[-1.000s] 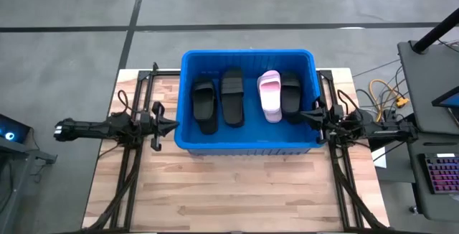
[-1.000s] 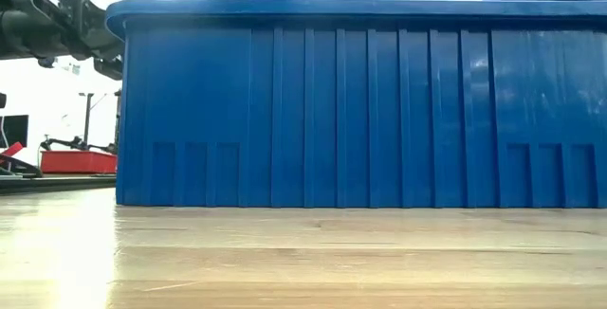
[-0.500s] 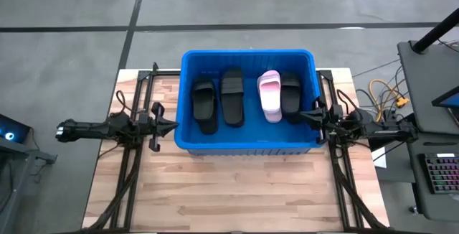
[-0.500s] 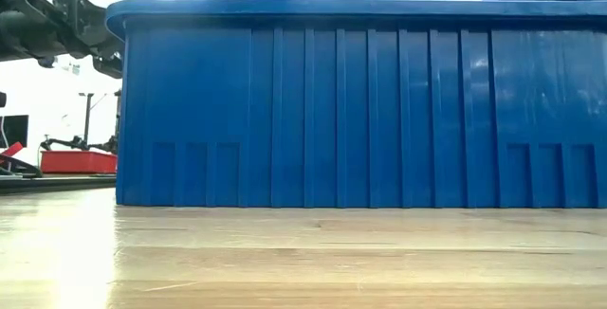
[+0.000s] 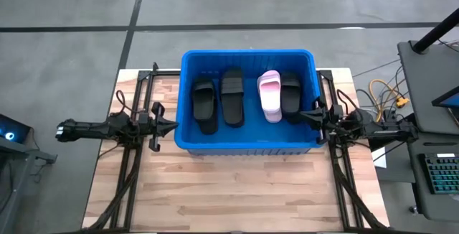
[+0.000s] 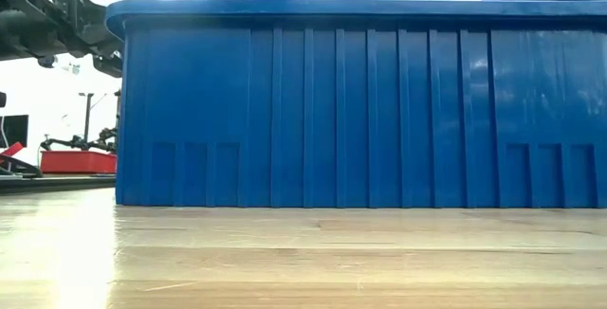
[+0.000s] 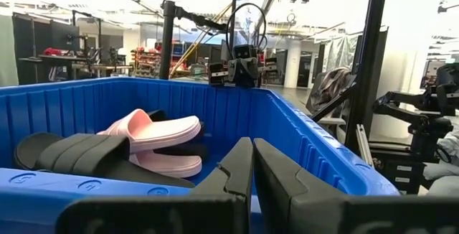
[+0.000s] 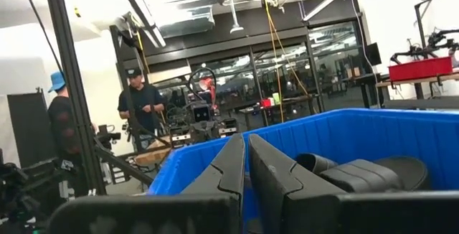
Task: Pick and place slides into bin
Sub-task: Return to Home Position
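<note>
Blocking the low view, bin (image 6: 360, 110) wall, slides (image 5: 232, 97) unseen there

Left arm (image 5: 100, 128) and right arm (image 5: 373, 125), each laid out low and level, forearms in line – the two point inward at one another from opposite sides. The left gripper (image 5: 174, 125) and right gripper (image 5: 302, 115) face each other, well apart, both carried at about the same height. In the left wrist view the left gripper's (image 7: 250, 146) fingers (image 7: 229, 171) lie closed, edge against edge, tapering to one wedge. The right gripper (image 8: 244, 141) shows the same – dark fingers (image 8: 276, 171) drawn together, nothing between them. In the low view only parts of the arms show, at the upper corners.
</note>
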You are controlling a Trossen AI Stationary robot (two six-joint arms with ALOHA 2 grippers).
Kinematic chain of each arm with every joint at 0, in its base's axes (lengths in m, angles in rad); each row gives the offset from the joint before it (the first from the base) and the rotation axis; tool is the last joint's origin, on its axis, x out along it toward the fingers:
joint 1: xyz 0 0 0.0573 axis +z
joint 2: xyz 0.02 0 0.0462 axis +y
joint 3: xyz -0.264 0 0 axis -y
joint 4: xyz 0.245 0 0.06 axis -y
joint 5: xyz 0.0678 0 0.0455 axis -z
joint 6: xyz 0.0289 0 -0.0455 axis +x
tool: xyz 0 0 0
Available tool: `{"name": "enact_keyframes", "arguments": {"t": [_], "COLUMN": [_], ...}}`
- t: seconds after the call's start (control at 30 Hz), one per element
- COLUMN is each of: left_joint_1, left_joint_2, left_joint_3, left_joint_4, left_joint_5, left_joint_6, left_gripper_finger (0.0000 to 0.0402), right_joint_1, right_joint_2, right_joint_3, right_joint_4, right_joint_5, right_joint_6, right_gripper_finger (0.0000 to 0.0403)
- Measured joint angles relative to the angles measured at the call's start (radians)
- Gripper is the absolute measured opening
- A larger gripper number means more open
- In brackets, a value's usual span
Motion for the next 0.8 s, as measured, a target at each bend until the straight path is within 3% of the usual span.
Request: {"name": "enact_keyframes", "arguments": {"t": [0.8], "left_joint_1": [0.000], "left_joint_2": [0.001], "left_joint_3": [0.000], "left_joint_4": [0.000], "left_joint_5": [-0.002], "left_joint_6": [0.000], "left_gripper_finger": [0.0000], "right_joint_1": [0.000], "right_joint_2": [0.000], "right_joint_3": [0.002], "right_joint_4": [0.009], "right_joint_5": [0.000], "right_joint_6": [-0.024], "right_gripper_finger": [0.0013]}}
